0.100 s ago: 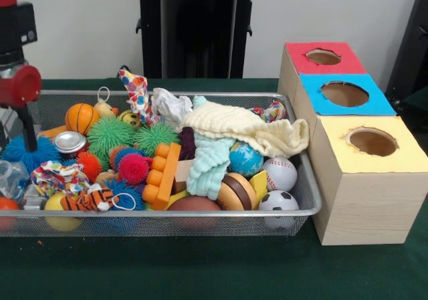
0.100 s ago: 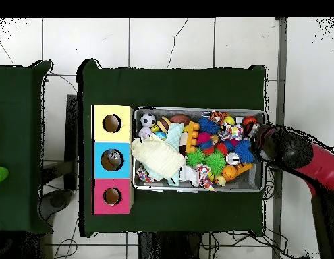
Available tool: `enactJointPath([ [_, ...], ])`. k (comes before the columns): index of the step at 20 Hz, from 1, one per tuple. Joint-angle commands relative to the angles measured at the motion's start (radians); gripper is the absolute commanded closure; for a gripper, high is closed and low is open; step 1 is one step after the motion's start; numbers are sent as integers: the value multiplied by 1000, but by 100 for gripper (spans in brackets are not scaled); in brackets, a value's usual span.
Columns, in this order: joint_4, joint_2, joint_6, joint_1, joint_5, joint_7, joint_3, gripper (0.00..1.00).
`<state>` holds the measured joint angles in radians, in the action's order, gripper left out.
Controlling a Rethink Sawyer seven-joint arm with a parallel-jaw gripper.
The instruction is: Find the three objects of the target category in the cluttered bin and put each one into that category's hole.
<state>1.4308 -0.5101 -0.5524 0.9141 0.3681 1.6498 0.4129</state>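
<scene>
Soccer ball (image 1: 278, 201) lies in the wire bin's (image 1: 200, 221) near right corner; gripper (image 1: 30, 139) at left, grip state cannot be told.

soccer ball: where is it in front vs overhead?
Front view: soccer ball sits in the bin's near right corner, just below the baseball.
Overhead view: soccer ball sits in the bin's top left corner.
Shared landmark: the yellow-topped box, right beside that corner in both views.

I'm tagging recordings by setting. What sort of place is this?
Probably a robotics lab: a red arm over a green-covered table, a mesh bin of toys, and a three-hole sorting box.
</scene>
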Motion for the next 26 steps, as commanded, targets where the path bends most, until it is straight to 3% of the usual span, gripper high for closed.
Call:
enactJointPath([
  [1, -140, 90, -130, 16, 154, -415, 102, 0],
  [5, -149, 96, -118, 29, 201, -425, 112, 0],
  [11, -137, 121, -106, -1, 225, -333, 94, 0],
  [12, -130, 122, -125, -4, 224, -316, 90, 100],
  [17, -125, 140, -238, -18, 164, -262, 79, 100],
  [25, -89, 99, -274, -23, 154, -229, 79, 100],
  [26, -79, 90, -287, -22, 159, -230, 74, 0],
])
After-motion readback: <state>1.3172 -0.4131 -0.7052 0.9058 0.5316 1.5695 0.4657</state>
